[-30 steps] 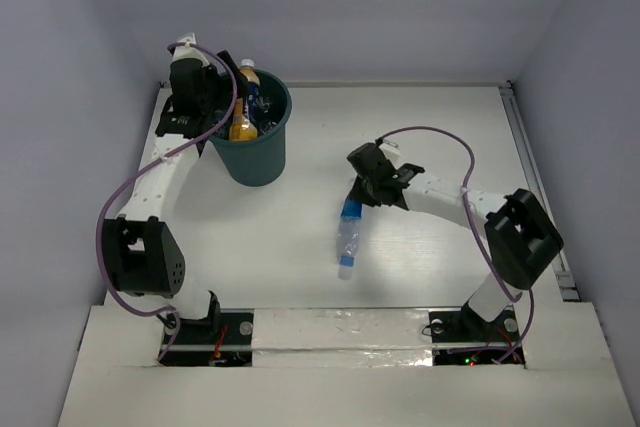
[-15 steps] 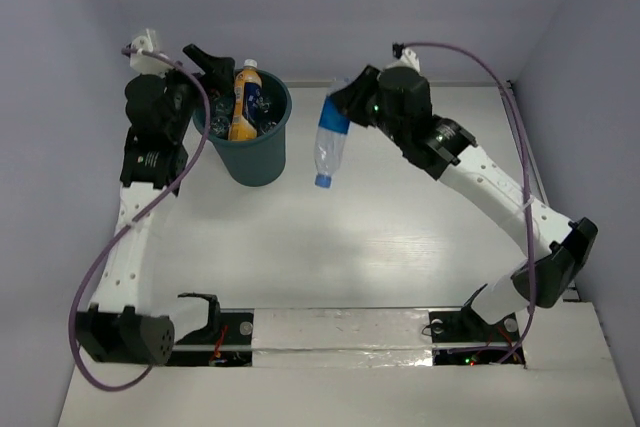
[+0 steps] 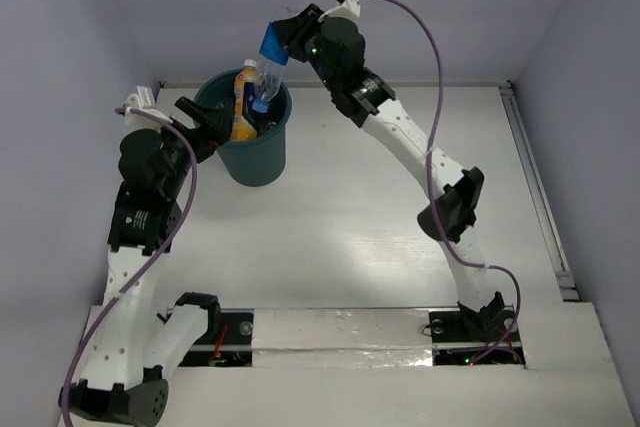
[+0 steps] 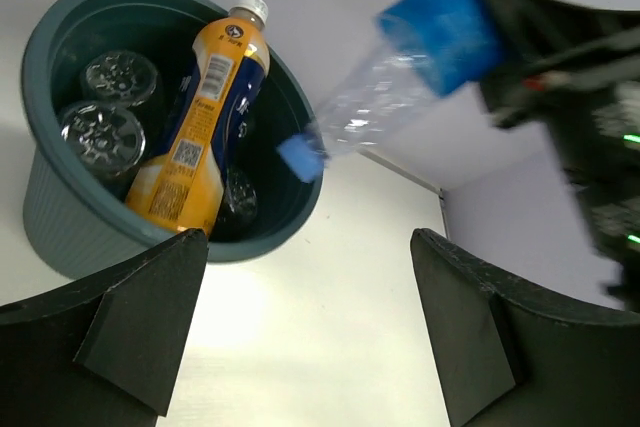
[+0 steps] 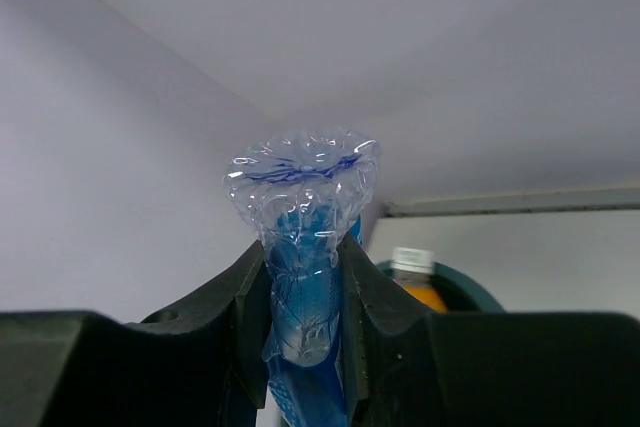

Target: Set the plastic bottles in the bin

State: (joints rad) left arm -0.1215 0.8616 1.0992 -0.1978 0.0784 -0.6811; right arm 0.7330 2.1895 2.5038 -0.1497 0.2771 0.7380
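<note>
Blue-labelled bottle (image 3: 266, 67), right fingers (image 5: 248, 312) narrowly clamping it

White table (image 3: 380, 247), pale lilac walls (image 3: 450, 7)

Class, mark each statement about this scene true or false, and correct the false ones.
1. The right gripper grips a blue-labelled bottle above the bin. True.
2. The orange bottle lies on the table outside the bin. False: the orange bottle stands inside the bin, leaning, with its cap above the rim.
3. The left gripper is open and holds nothing. True.
4. The held bottle's cap points up. False: its blue cap points down toward the bin's mouth.
5. Clear bottles sit in the bin beside the orange one. True.
</note>
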